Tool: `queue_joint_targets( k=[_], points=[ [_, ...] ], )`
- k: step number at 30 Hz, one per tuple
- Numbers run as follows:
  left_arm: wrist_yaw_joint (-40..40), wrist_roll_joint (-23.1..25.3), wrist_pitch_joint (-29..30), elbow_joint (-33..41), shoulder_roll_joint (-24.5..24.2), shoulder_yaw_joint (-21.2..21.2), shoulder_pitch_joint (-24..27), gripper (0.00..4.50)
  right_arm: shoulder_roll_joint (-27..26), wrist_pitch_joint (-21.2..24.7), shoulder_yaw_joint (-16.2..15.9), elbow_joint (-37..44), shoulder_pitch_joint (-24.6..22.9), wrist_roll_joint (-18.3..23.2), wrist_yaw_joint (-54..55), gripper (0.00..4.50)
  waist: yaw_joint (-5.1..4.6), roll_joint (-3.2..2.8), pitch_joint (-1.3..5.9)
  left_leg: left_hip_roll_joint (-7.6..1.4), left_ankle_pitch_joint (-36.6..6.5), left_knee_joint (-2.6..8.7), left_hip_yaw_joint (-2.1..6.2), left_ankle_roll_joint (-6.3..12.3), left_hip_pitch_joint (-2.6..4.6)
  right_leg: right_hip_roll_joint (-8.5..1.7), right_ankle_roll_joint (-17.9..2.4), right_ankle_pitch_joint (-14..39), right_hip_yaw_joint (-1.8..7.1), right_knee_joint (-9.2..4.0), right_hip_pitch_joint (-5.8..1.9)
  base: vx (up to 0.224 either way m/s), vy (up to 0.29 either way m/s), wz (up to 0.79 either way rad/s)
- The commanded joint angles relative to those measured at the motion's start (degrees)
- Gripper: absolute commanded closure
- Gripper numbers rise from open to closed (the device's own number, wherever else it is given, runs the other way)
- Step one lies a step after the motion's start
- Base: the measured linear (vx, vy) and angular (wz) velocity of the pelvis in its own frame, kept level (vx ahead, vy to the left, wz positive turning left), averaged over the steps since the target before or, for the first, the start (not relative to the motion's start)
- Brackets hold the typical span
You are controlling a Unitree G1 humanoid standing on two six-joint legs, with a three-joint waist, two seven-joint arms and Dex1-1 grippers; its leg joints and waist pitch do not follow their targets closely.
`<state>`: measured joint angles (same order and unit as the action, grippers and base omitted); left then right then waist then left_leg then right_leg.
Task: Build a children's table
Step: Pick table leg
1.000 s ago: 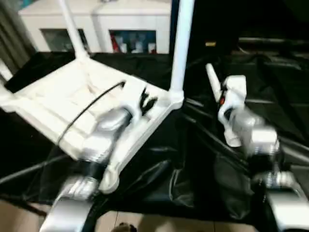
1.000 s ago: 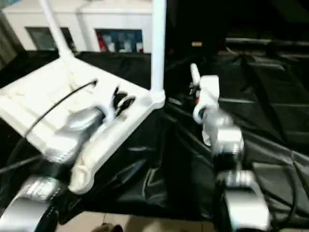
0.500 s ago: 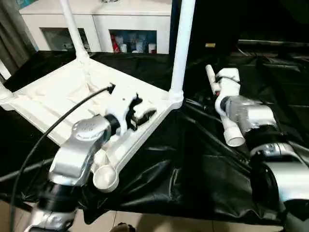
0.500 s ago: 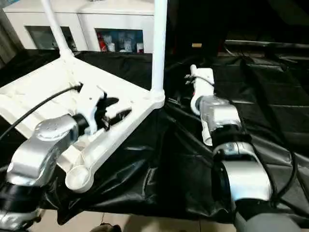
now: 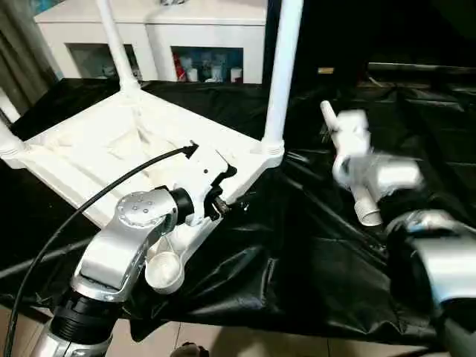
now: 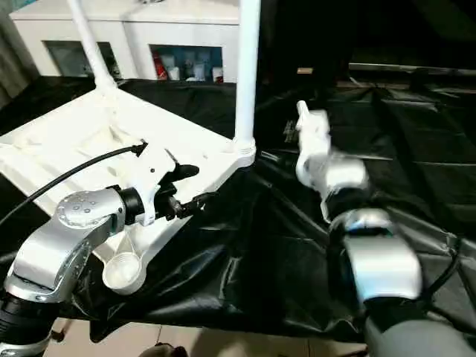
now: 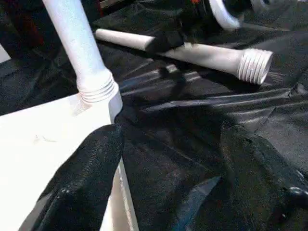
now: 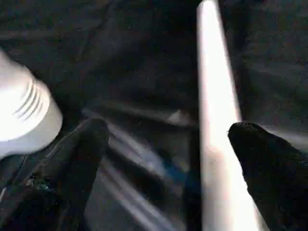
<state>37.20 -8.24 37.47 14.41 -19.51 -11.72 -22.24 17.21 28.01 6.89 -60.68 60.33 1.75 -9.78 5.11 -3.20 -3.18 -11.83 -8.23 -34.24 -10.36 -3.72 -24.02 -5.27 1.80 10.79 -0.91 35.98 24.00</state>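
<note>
- While the table (image 5: 111,145) lies upside down on the black sheet (image 5: 297,245), we see fitted legs (image 5: 281,67) pointing up.
- Our left gripper (image 7: 168,168) gapes wide beside the table's corner; a loose leg (image 7: 202,54) lies flat.
- Our right gripper (image 8: 163,159) spreads wide too.

The smooth white plastic table (image 5: 111,145) lies on glossy, wrinkled black sheeting (image 5: 297,253), beside brushed silver metal forearms (image 5: 123,245).
</note>
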Motion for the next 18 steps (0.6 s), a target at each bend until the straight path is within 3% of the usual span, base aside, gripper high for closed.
queue_joint_targets(
  k=[1, 5, 11, 13, 14, 15, 18],
  points=[
    [-0.2, -0.5, 0.8, 1.1, -0.2, 0.0, 0.5, 0.89, 0.7, -0.2, 0.9, 1.0, 0.6, 0.5, 1.2, 0.00, -0.02, 0.89, 4.43, 0.18, -13.9, 3.35, -0.36, -1.98, 1.96, -0.83, -11.2, 8.4, 0.25, -3.87, -2.41, 0.000, 0.000, 0.00],
    [1.0, -1.0, 1.4, 1.3, -1.0, -1.1, 0.5, 0.89, 3.3, 2.6, -1.2, -3.3, 0.4, -2.1, 0.4, 0.00, 0.00, 0.90, 4.62, 0.32, -12.5, 3.12, -0.35, -1.81, 1.81, -0.66, -11.4, 6.6, 0.18, -3.58, -2.50, 0.000, 0.000, 0.00],
    [3.1, -2.5, 2.8, 3.1, -2.0, -1.9, 0.8, 0.89, 3.8, 5.6, -2.5, -7.7, -0.9, -2.4, -4.8, 0.00, 0.00, 1.15, 4.60, 0.29, -12.0, 2.99, -0.40, -0.87, 1.58, -0.78, -12.9, 5.6, 0.12, -3.50, -2.68, 0.000, 0.000, 0.00],
    [3.2, -2.6, 2.8, 3.1, -2.0, -1.9, 0.8, 0.89, 3.9, 5.8, -2.8, -8.1, -1.1, -2.7, -5.1, 0.00, 0.07, 0.86, 4.64, 0.21, -12.0, 2.93, -0.38, -0.80, 1.66, -0.81, -13.3, 5.6, 0.12, -3.42, -2.63, 0.000, 0.000, 0.00],
    [3.3, -2.7, 2.9, 3.1, -2.2, -2.1, 0.6, 0.89, 4.1, 6.1, -2.9, -9.0, -1.6, -2.8, -5.3, 0.00, 0.10, 1.11, 4.63, 0.20, -11.9, 2.87, -0.48, -0.58, 1.69, -0.82, -13.4, 5.7, 0.15, -3.52, -2.65, 0.000, 0.000, 0.00],
    [3.3, -2.7, 2.9, 3.1, -2.2, -2.1, 0.6, 0.80, 4.1, 6.1, -3.0, -9.1, -1.7, -2.8, -5.4, 0.27, 0.15, 1.09, 4.59, 0.20, -11.9, 2.88, -0.48, -0.54, 1.69, -0.82, -13.4, 5.9, 0.16, -3.52, -2.63, 0.000, 0.000, 0.00],
    [3.6, -3.0, 2.8, 2.7, -2.4, -2.1, 0.1, 0.80, 4.8, 7.2, -4.1, -10.5, -1.9, -3.9, -6.9, 0.37, 0.10, 1.12, 4.54, 0.15, -12.8, 2.94, -0.43, -0.91, 1.81, -0.77, -13.2, 7.8, 0.10, -3.55, -2.53, 0.000, 0.000, 0.00]
  ],
)
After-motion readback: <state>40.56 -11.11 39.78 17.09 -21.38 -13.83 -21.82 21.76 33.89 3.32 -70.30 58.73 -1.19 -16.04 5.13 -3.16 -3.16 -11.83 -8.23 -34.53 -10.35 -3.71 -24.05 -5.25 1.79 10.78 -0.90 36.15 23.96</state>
